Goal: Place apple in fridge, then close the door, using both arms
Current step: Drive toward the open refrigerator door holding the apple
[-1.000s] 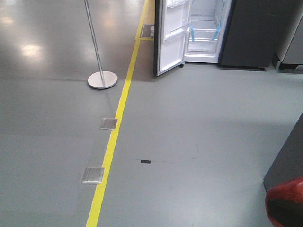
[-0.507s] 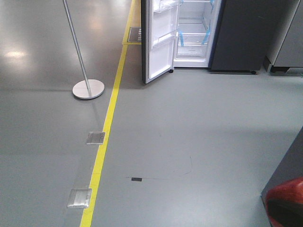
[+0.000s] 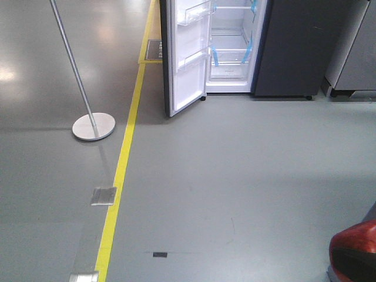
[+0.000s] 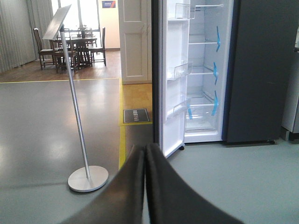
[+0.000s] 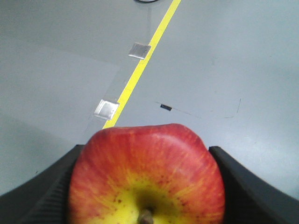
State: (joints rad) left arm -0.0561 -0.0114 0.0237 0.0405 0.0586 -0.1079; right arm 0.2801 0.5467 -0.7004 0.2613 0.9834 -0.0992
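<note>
The apple (image 5: pixel 147 177), red with a yellow stem dimple, sits clamped between the black fingers of my right gripper (image 5: pixel 147 154), which hangs over bare floor. Its red edge also shows at the bottom right of the front view as the apple (image 3: pixel 352 236). The fridge (image 3: pixel 288 47) stands ahead across the floor, its white shelves and blue tape strips showing. Its door (image 3: pixel 187 64) is swung open to the left, with clear bins on the white inner face. In the left wrist view my left gripper (image 4: pixel 145 156) is shut on nothing and points at the fridge (image 4: pixel 205 93) and its door (image 4: pixel 174 93).
A sign stand with a round metal base (image 3: pixel 93 126) stands left of a yellow floor line (image 3: pixel 120 170). Metal floor plates (image 3: pixel 104 195) lie beside the line. A light grey cabinet (image 3: pixel 352 53) stands right of the fridge. A dining table and chairs (image 4: pixel 70 44) are far off.
The fridge has come nearer and sits lower and further left in the front view. The stand and floor plates have slid down and left. The apple stays in the right gripper.
</note>
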